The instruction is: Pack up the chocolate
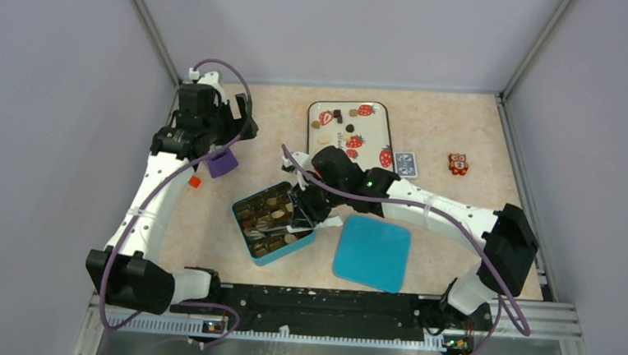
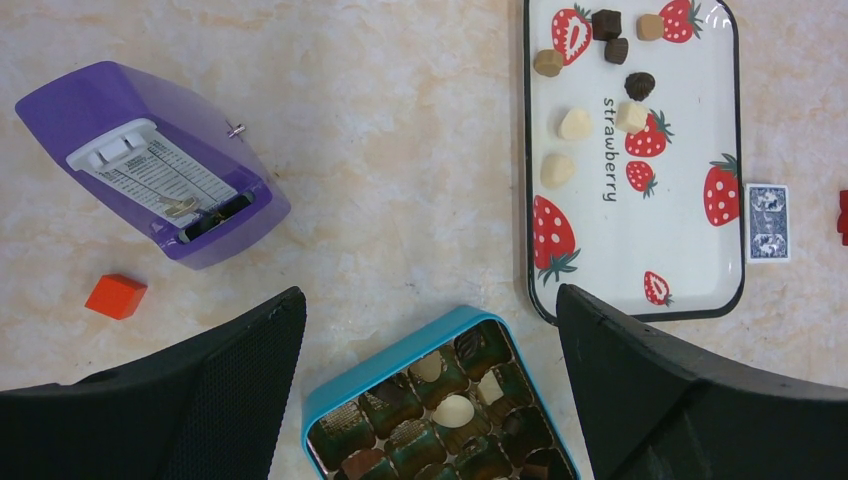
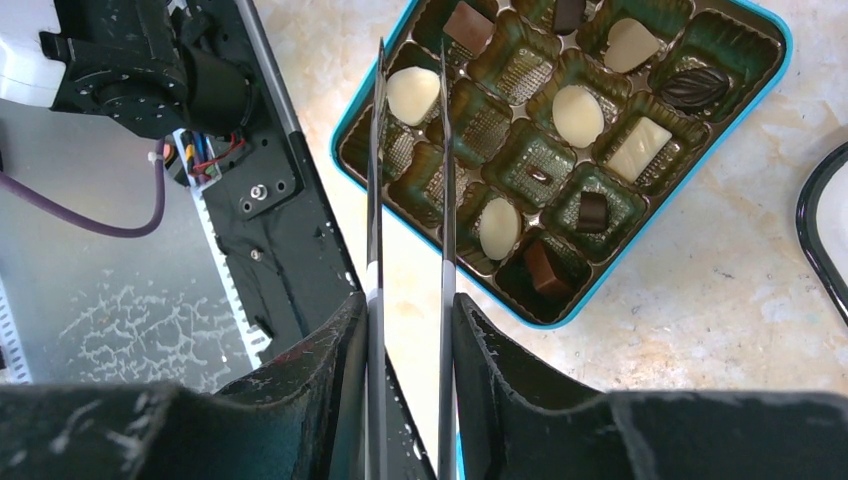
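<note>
I am pinching thin metal tweezers (image 3: 446,230) between my right fingers (image 3: 300,390) above the teal box (image 2: 395,358), where chocolate (image 3: 577,113) is sitting in some of the moulded cups. More pieces are lying on the strawberry tray (image 2: 640,270), and my left fingers (image 2: 200,400) are hovering spread wide. The teal lid (image 1: 372,252) is lying beside the box on the marbled beige worktop (image 2: 400,150), with a purple device (image 2: 150,180), orange cube (image 2: 116,296) and playing card (image 2: 768,222) nearby, between pale lilac walls (image 1: 53,87).
</note>
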Action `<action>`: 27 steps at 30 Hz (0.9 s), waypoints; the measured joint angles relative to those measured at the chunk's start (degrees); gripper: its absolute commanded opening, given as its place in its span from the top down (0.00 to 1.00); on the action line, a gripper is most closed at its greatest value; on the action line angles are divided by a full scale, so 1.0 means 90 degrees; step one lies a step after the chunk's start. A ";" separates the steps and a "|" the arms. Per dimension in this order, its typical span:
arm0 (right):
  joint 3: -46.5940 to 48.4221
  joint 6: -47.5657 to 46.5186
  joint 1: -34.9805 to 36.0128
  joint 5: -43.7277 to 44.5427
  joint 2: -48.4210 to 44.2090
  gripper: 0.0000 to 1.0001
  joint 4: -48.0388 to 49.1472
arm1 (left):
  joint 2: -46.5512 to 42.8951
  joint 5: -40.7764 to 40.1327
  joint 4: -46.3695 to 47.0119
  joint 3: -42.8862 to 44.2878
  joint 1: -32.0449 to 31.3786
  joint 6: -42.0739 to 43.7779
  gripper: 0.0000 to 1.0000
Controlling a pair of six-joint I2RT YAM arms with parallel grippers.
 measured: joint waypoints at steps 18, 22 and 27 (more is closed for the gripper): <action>0.0002 -0.0005 0.0000 0.0005 0.0012 0.66 0.0007 | 0.0000 0.0000 0.0000 0.0000 0.0002 0.0000 0.01; 0.0002 -0.0005 0.0000 0.0007 0.0012 0.66 0.0007 | 0.0000 0.0000 0.0000 0.0000 0.0002 0.0000 0.01; 0.0002 -0.0002 0.0000 0.0015 0.0012 0.71 0.0012 | 0.0000 0.0000 0.0000 0.0000 0.0002 0.0000 0.01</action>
